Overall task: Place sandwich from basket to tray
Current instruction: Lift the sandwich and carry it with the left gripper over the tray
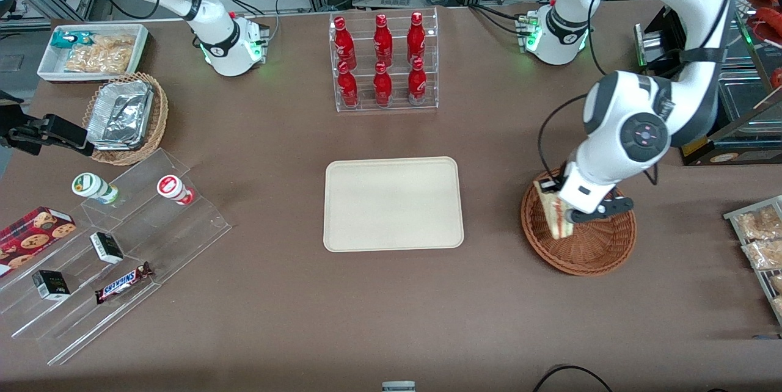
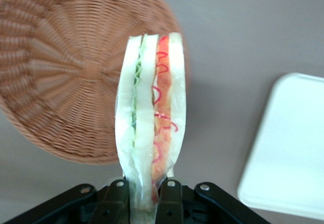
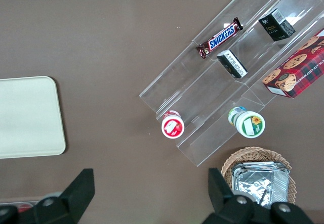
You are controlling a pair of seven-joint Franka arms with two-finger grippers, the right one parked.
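Observation:
My left gripper [image 1: 565, 209] is shut on the sandwich [image 1: 553, 212], a pale bread wedge with red and green filling in clear wrap, and holds it above the round reddish-brown basket [image 1: 595, 251]. In the left wrist view the sandwich [image 2: 151, 118] stands between the black fingers [image 2: 171, 198], over the rim of the empty basket [image 2: 66, 82]. The beige tray [image 1: 393, 204] lies flat at the table's middle, toward the parked arm's end from the basket; its corner shows in the left wrist view [image 2: 288, 148] and in the right wrist view [image 3: 28, 117].
A clear rack of red bottles [image 1: 383, 61] stands farther from the front camera than the tray. Clear stepped shelves with snacks [image 1: 116, 257], a tan basket with foil containers [image 1: 125, 117] and a white bin [image 1: 91, 53] lie toward the parked arm's end. Snack packets [image 1: 760, 242] lie at the working arm's end.

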